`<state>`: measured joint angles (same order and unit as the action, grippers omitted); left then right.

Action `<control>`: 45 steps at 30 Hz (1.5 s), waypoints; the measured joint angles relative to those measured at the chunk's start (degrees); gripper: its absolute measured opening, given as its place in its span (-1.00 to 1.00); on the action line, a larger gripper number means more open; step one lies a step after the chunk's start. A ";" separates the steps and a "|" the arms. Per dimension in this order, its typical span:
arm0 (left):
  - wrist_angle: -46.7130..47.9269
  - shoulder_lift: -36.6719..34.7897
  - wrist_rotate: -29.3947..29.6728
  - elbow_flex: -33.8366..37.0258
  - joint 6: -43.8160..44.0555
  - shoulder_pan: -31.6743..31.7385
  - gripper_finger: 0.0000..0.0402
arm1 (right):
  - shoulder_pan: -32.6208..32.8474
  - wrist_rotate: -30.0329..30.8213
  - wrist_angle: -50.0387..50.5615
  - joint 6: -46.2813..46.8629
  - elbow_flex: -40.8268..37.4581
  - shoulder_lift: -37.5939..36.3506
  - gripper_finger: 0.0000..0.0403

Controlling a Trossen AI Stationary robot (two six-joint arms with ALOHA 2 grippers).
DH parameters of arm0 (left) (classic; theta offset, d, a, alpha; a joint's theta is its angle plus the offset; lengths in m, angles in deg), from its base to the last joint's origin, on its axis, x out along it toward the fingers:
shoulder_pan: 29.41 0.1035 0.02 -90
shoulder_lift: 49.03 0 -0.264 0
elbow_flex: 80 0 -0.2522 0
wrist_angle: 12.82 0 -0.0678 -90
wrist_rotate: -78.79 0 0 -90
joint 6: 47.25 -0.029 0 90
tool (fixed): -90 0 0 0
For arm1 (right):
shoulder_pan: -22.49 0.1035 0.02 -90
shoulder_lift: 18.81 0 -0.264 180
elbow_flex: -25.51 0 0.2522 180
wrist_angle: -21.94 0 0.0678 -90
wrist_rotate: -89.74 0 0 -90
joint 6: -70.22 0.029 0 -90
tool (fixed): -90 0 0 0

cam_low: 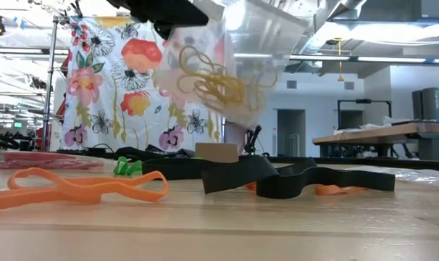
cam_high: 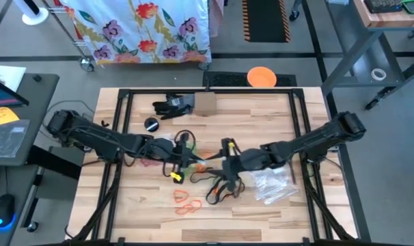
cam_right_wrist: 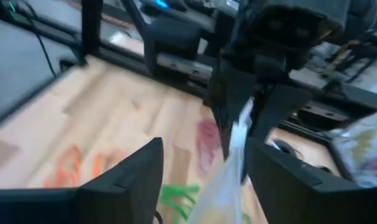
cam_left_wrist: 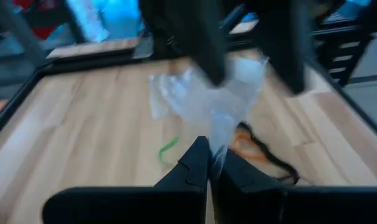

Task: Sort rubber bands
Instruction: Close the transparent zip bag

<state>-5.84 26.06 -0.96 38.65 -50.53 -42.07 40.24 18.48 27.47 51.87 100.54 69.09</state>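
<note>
Hanging from the clamped left pincer [cam_left_wrist: 208, 163], a clear bag [cam_left_wrist: 208, 99] of yellow rubber bands [cam_low: 214, 81] dangles directly between the spread fingers of the right pincer [cam_right_wrist: 204, 168].

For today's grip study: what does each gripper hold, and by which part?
The left gripper pinches a clear plastic zip bag of yellow rubber bands by one edge, lifted off the table. The right gripper is open, holding nothing.

A wooden table [cam_high: 275, 212] carries clear plastic zip bags [cam_high: 272, 184] near its right side, a black glove [cam_high: 171, 105] beside a small cardboard box [cam_high: 205, 103] at the far edge, and a black round knob [cam_high: 151, 124]. Beyond the table, an orange disc [cam_high: 261, 76] lies on the floor, and a floral cloth [cam_high: 145, 31] hangs on a rack.
</note>
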 joint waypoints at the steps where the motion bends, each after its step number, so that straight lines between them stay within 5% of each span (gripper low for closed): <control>1: 0.13 0.50 -0.84 0.01 -0.17 0.09 -1.00 | 0.55 1.07 0.22 -0.63 -1.33 -1.40 -0.03; 8: -3.40 1.57 -1.57 0.04 -0.19 0.81 -1.00 | -1.97 3.14 -4.88 0.76 -15.28 -15.34 -0.29; 16: -10.15 2.87 -0.91 0.04 0.90 1.18 -1.00 | -11.16 -12.77 -37.48 10.49 -35.39 -25.42 -0.38; 23: -16.74 6.51 0.26 0.04 2.16 3.05 -1.00 | -10.46 -13.07 -38.14 14.53 -35.07 -25.52 -0.30; 35: -20.83 12.14 0.71 -1.57 6.14 5.99 -1.00 | -10.09 -12.15 -38.51 12.86 -26.83 -11.05 0.12; 45: -20.61 12.28 0.69 -2.08 7.64 5.86 -1.00 | -10.25 -12.08 -38.41 11.71 -23.83 -6.85 0.12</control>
<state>-26.46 38.35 -0.27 36.57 -42.89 -36.21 30.00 6.40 -10.94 63.58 76.72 62.24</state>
